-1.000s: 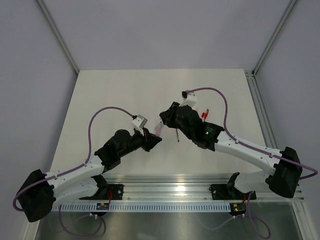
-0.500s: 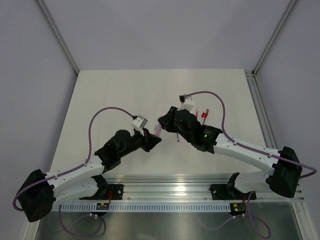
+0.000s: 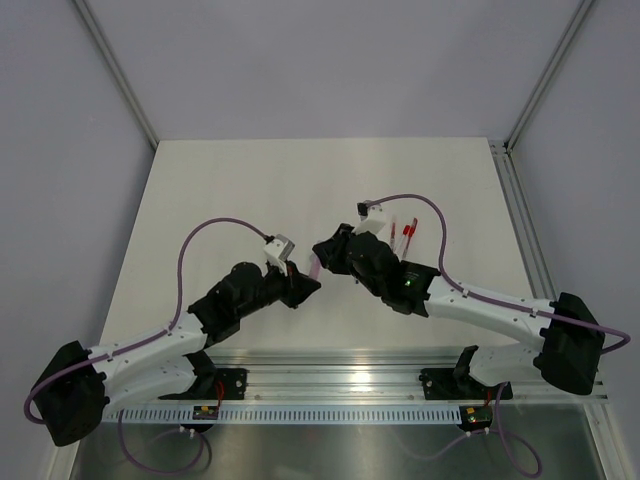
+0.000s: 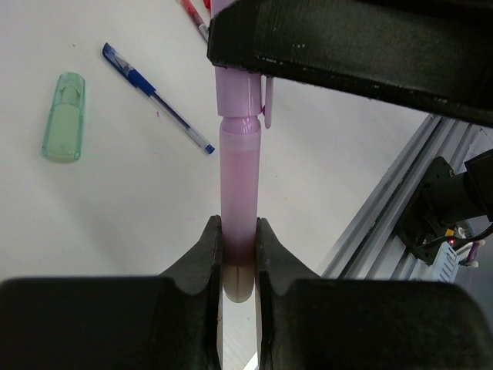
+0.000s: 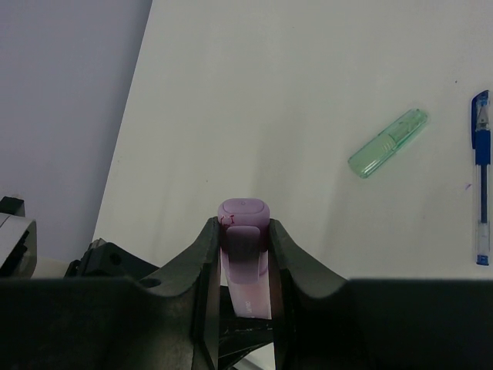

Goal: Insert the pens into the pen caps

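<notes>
You're at the capping step: your left end effector (image 4: 239, 231) pinches the slim pink plastic pen (image 4: 239, 177), and your right end effector (image 5: 243, 231) grips its stubby pale-pink cap (image 5: 244, 210). You likely need a straight push to seat it.

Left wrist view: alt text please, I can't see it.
The left gripper clamps a pink pen, its far end in the pink cap that the right gripper holds. A green cap and a blue pen lie apart on the table behind.

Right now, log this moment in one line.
left gripper: shut on pink pen | right gripper: shut on pink cap | pen in cap
</notes>
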You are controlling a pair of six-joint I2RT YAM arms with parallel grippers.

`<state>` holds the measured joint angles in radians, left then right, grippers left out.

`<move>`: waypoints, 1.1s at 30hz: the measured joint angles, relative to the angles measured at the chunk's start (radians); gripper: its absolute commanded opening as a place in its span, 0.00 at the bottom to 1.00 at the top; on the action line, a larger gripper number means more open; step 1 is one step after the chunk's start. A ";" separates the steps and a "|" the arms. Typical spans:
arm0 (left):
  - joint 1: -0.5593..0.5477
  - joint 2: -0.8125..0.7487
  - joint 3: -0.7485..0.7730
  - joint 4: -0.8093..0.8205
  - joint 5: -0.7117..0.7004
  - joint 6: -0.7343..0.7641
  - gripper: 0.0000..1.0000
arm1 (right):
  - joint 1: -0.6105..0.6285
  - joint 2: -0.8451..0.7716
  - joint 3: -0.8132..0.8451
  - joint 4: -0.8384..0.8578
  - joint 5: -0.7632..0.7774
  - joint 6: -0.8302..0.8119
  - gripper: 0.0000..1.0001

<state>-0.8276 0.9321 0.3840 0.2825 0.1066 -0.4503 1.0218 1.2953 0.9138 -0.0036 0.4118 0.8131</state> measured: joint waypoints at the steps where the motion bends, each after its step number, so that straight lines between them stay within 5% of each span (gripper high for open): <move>1: -0.002 -0.002 -0.003 -0.008 0.001 -0.003 0.00 | 0.007 -0.003 -0.018 0.016 0.008 0.004 0.00; 33: -0.024 -0.061 0.034 -0.216 0.016 -0.026 0.00 | 0.116 0.009 -0.055 0.000 0.127 0.108 0.00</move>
<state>-0.8513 0.8711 0.4183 0.0662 0.1226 -0.4767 1.1381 1.3041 0.8589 -0.0032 0.5392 0.9215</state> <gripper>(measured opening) 0.138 0.309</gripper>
